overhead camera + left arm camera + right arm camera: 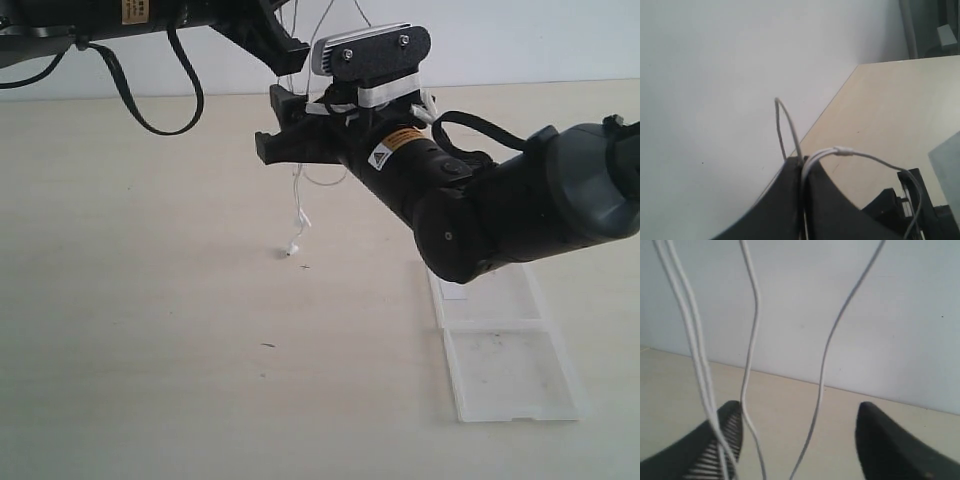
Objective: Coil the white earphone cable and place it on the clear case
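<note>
Right hand [797, 415] open, cable [756, 302] dangling, clear case [510, 370] well apart

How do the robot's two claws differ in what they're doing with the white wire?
The left gripper is shut on the white earphone cable, pinching it; the right gripper is open, jaws wide apart, gripping nothing. The left gripper sits higher, with the cable hanging from it; the right gripper is lower, with the hanging strands passing between its jaws. Both are black and raised above the table.

The earphone cable [842, 150] is white, the dark-specked case [510, 370] clear, the table [150, 330] beige.
</note>
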You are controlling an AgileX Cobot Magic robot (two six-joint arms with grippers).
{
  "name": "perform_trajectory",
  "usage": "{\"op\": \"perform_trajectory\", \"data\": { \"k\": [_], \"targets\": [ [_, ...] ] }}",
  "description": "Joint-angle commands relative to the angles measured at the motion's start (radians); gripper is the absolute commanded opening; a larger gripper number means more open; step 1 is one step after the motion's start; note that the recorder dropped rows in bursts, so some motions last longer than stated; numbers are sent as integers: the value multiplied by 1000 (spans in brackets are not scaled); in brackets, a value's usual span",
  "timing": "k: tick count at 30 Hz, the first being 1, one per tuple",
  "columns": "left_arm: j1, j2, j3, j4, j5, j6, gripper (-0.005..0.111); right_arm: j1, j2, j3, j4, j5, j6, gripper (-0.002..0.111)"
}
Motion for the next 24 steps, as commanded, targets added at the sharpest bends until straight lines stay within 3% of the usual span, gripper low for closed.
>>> {"op": "perform_trajectory", "data": {
  "k": [1,10,20,22,24],
  "targets": [
    [-5,-12,-5,-15,-12,-9,0,4,1,-5,-2,-6,-3,37],
    [-5,-12,-5,-15,-12,-11,0,4,1,-5,-19,4,-3,0],
    [-5,-12,-5,-13,-14,-18,0,4,-5,-5,-17,43,-3,0],
    [-5,-12,-5,-13,-14,-18,0,4,-5,-5,-17,46,-3,5],
    [-5,-12,-5,-13,-14,-18,0,4,-6,-5,-17,55,-3,18]
  ]
}}
